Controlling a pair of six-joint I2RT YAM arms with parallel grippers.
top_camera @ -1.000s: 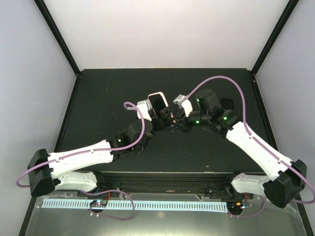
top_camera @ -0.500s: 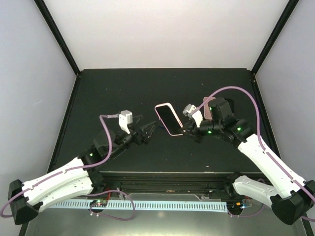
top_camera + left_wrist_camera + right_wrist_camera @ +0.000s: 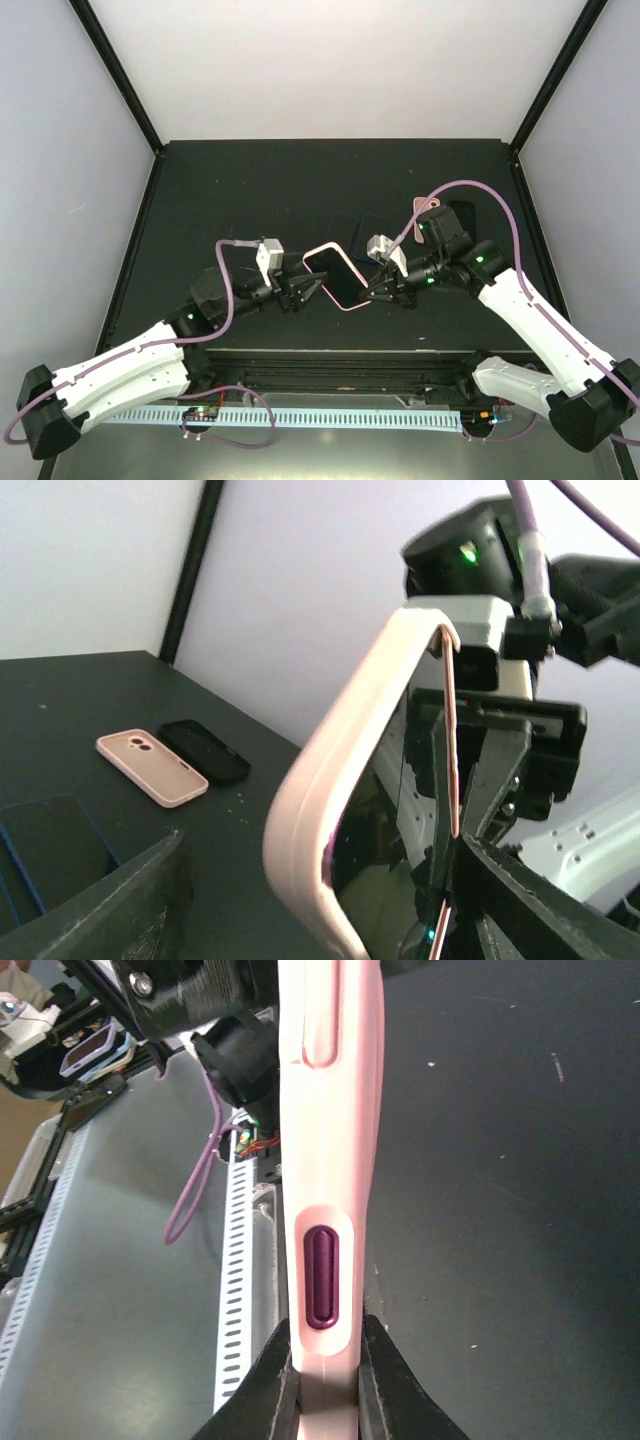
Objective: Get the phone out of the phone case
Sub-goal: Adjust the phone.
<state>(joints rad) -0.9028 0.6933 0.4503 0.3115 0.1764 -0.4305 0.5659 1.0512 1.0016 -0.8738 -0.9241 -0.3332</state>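
Jaws of our right gripper point(image 3: 377, 290) are clamping the pale pink rubbery phone case point(image 3: 325, 810), dark glass phone point(image 3: 378, 805) inside, above the black bench point(image 3: 200, 190). Our left gripper point(image 3: 308, 290) is gaping wide around the free end. We're aiming to hook the lip, not the screen.

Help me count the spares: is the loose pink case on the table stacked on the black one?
No, the pink case lies flat beside the black case, both directly on the table.

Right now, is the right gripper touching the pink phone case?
Touching. In the right wrist view the right gripper pinches the pink phone case, its fingers pressed against both sides with no gap.
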